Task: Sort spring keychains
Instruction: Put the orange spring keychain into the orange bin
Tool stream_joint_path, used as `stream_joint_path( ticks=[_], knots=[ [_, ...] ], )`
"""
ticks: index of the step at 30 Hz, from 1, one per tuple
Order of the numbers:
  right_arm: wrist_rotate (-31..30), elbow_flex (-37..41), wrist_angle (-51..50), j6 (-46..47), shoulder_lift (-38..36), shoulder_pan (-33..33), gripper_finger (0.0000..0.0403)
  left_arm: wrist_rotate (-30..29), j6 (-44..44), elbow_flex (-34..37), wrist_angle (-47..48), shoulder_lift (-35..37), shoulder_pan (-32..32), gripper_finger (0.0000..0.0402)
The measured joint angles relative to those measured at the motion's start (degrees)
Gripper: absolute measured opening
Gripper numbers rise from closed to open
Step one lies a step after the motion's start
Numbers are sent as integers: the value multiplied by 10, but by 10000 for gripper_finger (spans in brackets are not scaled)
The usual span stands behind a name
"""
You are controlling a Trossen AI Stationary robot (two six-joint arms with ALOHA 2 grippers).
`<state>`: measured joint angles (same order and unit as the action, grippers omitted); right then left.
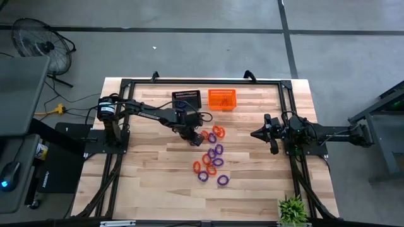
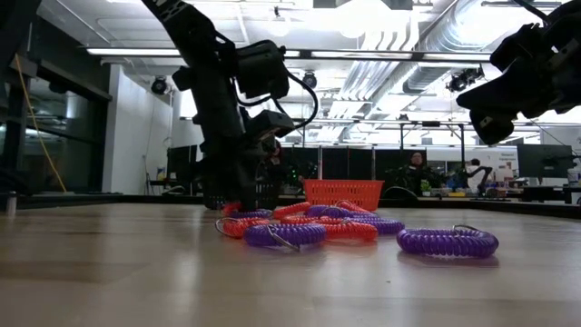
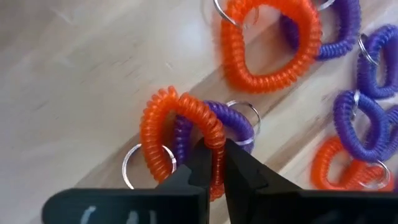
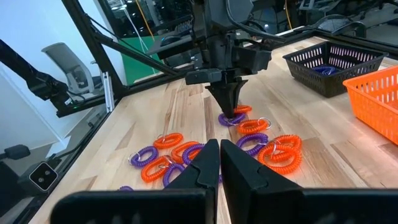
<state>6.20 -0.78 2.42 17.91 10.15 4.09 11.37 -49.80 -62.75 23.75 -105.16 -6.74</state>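
Observation:
Several small orange and purple spring keychains (image 1: 212, 157) lie scattered on the wooden table, in front of a black mesh basket (image 1: 187, 99) and an orange one (image 1: 222, 99). My left gripper (image 1: 192, 135) is down at the far end of the pile, pointing at the table, shut on an orange keychain (image 3: 163, 134). That keychain lies over a purple one (image 3: 235, 121). My right gripper (image 1: 255, 133) waits to the right of the pile, above the table, shut and touching nothing. The black basket holds something purple (image 4: 323, 70). My left gripper pinches the orange keychain's coil (image 3: 213, 135) between its two fingers (image 3: 200, 163), at one side of the loop. The fingers come from above, pointing down. The keychain lies on the table and partly across the purple one; its metal ring (image 3: 138, 167) rests on the wood.
Both baskets stand side by side near the table's far edge. A black frame (image 1: 287, 113) runs around the work area. A small green plant (image 1: 291, 209) sits at the near right corner. Bare wood (image 1: 151, 164) lies to the left of the pile.

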Motion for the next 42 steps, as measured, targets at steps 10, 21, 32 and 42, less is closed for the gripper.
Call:
stream_joint_path(
  ticks=[10,21,32,42],
  knots=[
    [0,0,0,0,0,0,11,-2,50,-92,98,0,0,29],
    [0,0,0,0,0,0,11,-92,149,-225,244,1,0,30],
    [0,0,0,0,0,0,11,-120,143,-276,126,1,-33,30],
    [0,0,0,0,0,0,11,-125,118,-277,-40,-14,-83,30]
  ],
)
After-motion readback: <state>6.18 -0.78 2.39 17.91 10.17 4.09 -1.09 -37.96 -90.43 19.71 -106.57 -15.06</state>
